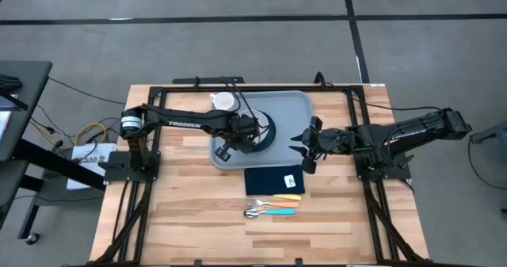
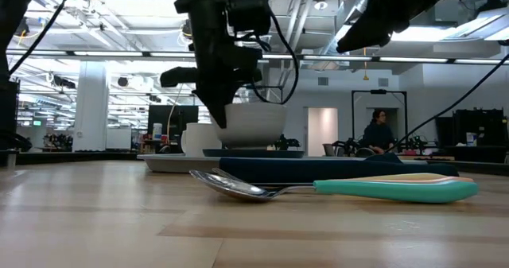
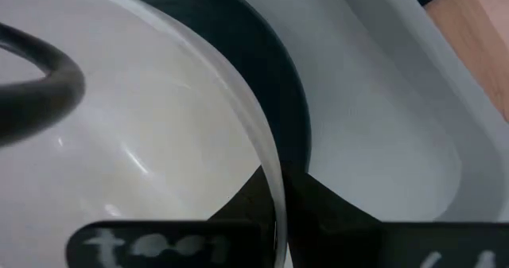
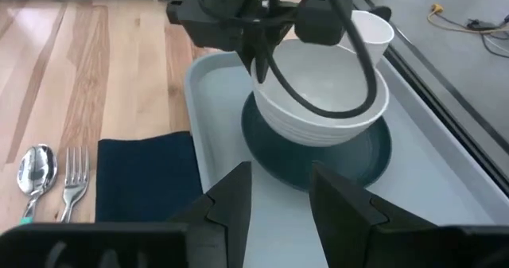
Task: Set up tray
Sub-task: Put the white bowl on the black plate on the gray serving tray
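The grey-blue tray lies flat at the table's far middle. On it sits a dark teal plate, with a white bowl on or just above it; which, I cannot tell. A white cup stands on the tray's far left corner. My left gripper is over the plate, shut on the bowl. My right gripper hovers part open over the tray's right part, touching nothing. My left gripper holds the white bowl by its rim, on the side toward the table's left. One finger is inside the bowl and the other is outside, with the rim pinched between them. The fingers come from above, pointing down. The bowl stays upright over the plate.
A dark navy napkin lies flat on the table just near of the tray. A spoon, a fork and a yellow-handled knife lie near of the napkin. A person sits far behind the table.
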{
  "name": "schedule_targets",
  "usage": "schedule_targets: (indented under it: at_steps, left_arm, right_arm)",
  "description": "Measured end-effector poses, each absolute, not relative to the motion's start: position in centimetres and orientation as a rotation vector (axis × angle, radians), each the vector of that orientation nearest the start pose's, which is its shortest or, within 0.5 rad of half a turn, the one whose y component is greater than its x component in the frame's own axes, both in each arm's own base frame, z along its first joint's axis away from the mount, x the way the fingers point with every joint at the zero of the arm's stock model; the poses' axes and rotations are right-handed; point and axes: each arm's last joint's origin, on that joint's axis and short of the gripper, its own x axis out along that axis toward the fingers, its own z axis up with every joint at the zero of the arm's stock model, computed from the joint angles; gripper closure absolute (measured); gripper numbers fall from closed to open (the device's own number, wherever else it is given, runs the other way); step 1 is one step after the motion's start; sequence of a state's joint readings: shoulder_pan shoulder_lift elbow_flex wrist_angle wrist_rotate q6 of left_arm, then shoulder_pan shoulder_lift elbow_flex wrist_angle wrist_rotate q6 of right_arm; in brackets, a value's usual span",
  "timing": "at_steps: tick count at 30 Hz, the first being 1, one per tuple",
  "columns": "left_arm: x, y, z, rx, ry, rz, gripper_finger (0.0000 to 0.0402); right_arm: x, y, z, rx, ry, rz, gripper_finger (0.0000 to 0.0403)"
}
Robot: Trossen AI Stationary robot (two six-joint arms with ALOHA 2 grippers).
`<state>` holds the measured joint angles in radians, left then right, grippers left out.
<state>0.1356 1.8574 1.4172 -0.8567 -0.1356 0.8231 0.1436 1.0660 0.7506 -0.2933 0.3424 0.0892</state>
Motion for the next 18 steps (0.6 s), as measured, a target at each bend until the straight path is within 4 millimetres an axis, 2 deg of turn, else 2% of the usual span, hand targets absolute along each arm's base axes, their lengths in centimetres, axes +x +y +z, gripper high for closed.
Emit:
schedule_targets:
  at_steps: [8,18]
  left_arm:
    - [36.85,5.41,20.42,0.678,1.331,-0.307,0.0401]
    - [36.83,5.39,20.42,0.655,1.332,-0.296,0.0402]
  right_arm:
    - [22.06,2.21,26.09,-0.061,0.587,-0.219,0.0284]
    - [22.06,2.21,26.07,-0.061,0.588,-0.219,0.0284]
